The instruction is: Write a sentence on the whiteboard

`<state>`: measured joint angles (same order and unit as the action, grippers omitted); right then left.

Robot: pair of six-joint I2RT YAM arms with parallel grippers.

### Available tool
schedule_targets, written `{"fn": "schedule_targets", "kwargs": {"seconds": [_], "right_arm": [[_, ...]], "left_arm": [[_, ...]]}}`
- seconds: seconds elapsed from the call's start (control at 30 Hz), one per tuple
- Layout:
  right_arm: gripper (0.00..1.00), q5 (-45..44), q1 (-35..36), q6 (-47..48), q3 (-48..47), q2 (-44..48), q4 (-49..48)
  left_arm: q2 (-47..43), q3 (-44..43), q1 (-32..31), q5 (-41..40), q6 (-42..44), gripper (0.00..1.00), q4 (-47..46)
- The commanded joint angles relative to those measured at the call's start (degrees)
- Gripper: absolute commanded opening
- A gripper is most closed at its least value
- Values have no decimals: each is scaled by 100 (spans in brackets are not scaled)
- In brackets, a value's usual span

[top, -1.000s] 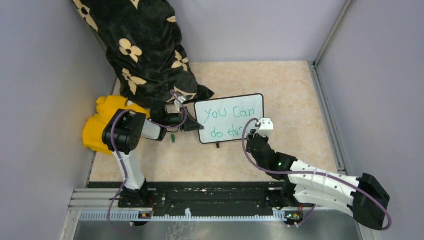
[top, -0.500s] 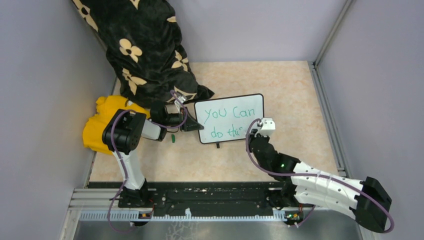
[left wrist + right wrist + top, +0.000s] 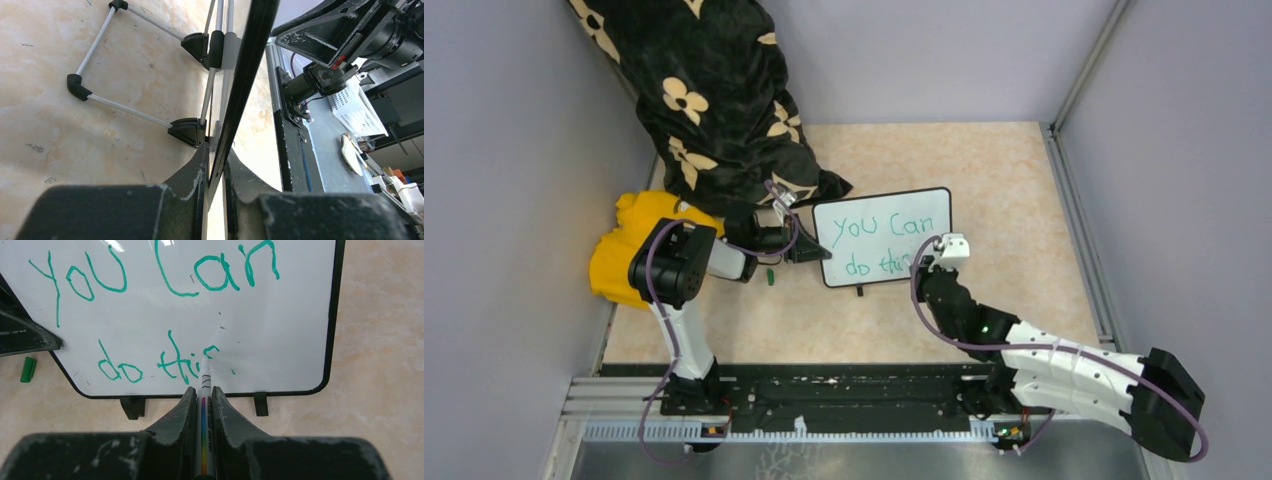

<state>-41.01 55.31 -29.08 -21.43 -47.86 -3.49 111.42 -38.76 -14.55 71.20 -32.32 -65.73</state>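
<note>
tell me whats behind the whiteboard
Behind the whiteboard, the left wrist view shows a thin metal prop stand with black joints resting on the table. From above, the board's face covers it.

A black-framed glossy whiteboard (image 3: pixel 879 245) is stood centrally on the beige marbled table (image 3: pixel 1004 180); a small green cap (image 3: pixel 28 369) is laid toward the left edge.

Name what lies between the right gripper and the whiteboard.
A marker held by the right gripper, tip on the whiteboard; the right wrist view shows it.
</note>
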Motion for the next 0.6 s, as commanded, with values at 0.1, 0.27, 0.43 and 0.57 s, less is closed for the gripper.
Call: {"fn": "schedule_targets", "kwargs": {"seconds": [0.1,0.27,0.43,0.57], "right_arm": [[0,-3,-55,74,-264,-119,-380],[0,-62,-57,69,-259,-188,-390],[0,-116,-56,62,-247,-256,-384],[0,-146,-68,55,-211,-290,-381]], "left_arm": [[65,-19,-48,-36,8,17,465],[73,-19,-48,-35,8,17,465],[74,-17,-48,-32,6,17,460],[64,-23,-48,-31,6,17,465]]}}
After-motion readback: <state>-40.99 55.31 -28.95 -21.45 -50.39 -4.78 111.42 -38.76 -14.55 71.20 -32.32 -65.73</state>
